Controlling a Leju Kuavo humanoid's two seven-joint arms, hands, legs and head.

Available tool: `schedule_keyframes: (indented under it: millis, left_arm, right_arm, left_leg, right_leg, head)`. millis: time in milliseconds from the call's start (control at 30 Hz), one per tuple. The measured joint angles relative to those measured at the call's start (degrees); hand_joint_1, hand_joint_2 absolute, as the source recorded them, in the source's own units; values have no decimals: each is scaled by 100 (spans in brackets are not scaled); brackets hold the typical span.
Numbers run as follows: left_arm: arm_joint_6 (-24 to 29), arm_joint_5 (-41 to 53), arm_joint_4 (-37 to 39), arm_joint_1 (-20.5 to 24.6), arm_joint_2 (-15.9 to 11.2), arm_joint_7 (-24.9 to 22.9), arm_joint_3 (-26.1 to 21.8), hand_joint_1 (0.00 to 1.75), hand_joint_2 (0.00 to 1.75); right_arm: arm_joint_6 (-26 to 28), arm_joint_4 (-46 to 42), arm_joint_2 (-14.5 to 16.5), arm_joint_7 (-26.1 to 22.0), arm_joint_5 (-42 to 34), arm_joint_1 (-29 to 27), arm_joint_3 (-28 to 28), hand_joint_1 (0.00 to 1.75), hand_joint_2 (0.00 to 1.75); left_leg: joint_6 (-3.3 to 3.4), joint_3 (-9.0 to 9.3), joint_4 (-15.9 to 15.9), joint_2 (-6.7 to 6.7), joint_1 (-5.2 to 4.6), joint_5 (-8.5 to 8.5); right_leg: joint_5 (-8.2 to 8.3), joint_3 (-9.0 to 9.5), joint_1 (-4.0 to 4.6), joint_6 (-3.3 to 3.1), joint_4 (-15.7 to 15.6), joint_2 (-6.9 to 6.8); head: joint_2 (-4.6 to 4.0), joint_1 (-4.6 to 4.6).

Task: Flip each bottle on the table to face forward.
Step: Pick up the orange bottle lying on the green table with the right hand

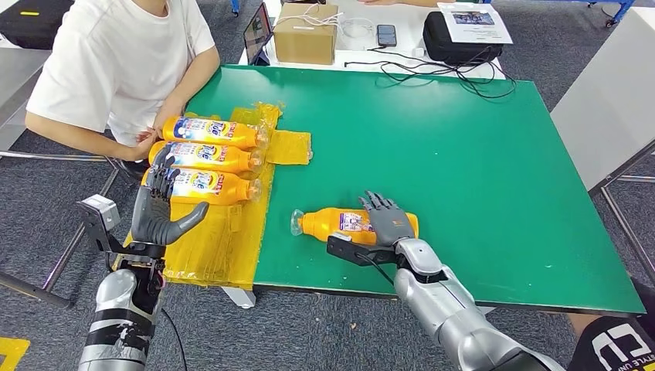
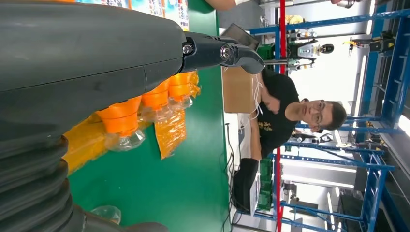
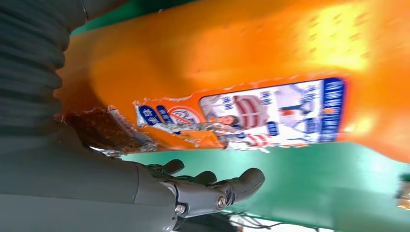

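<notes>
Three orange detergent bottles lie side by side on a yellow mat point(image 1: 224, 239) at the table's left: the far one point(image 1: 212, 131), the middle one point(image 1: 208, 156) and the near one point(image 1: 208, 185), all with front labels up. My left hand point(image 1: 158, 205) stands at the near bottle's base with fingers spread and thumb out, holding nothing; the left wrist view shows the bottle necks point(image 2: 121, 121) beyond it. A fourth orange bottle point(image 1: 340, 222) lies on the green table point(image 1: 463, 154), back label up. My right hand point(image 1: 390, 220) rests on its base end, thumb point(image 3: 212, 191) clear of the bottle point(image 3: 241, 58).
A person in a white shirt point(image 1: 116, 62) sits at the table's far left, hands near the far bottle. Behind the green table stand a cardboard box point(image 1: 305, 35), a phone point(image 1: 386, 35), a black bag point(image 1: 463, 39) and loose cables. The table's near edge runs just below my right hand.
</notes>
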State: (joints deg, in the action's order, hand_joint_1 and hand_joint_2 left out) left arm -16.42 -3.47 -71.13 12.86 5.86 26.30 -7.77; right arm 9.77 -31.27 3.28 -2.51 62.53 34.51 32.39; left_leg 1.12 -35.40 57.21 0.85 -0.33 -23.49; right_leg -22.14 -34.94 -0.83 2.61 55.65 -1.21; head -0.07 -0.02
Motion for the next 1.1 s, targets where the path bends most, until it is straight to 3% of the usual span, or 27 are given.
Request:
schedule_keyframes:
  millis: [200,233,333,367,767,1100]
  left_arm:
    - [3,34,-177,-161,10,-22,-4,0,175]
    - [3,41,-204,-186,15,-26,-4,0,175]
    - [3,55,-269,-250,35,-34,-5,0,175]
    - [2,65,-283,-262,39,-37,-5,0,175]
    - [13,109,-250,-233,44,-36,-16,0,175]
    - [-51,22,130,80,28,98,20,0,175]
  right_arm:
    - [-62,42,-30,417,256,74,193,1,175]
    - [-94,55,-33,488,305,91,223,37,175]
    - [-223,97,-39,596,392,138,299,167,175]
    - [-288,117,-43,595,398,155,321,175,175]
    - [-972,540,-174,333,119,491,391,175,175]
    - [-1644,710,-347,-1158,-823,670,264,175,175]
  left_leg:
    - [0,2,0,1,0,0]
    - [0,3,0,1,0,0]
    - [0,8,0,1,0,0]
    - [0,10,0,1,0,0]
    - [8,30,0,-5,-2,5]
    - [9,51,0,-2,-2,3]
  right_leg:
    - [0,1,0,0,0,0]
    - [0,2,0,0,0,0]
    - [-1,5,0,-1,-1,0]
    - [-1,6,0,-1,-1,0]
    - [0,27,-3,0,-4,-4]
    - [0,49,-3,1,-7,-2]
  head:
    - [0,0]
    - [0,1]
    - [0,1]
    - [0,1]
    - [0,1]
    - [0,1]
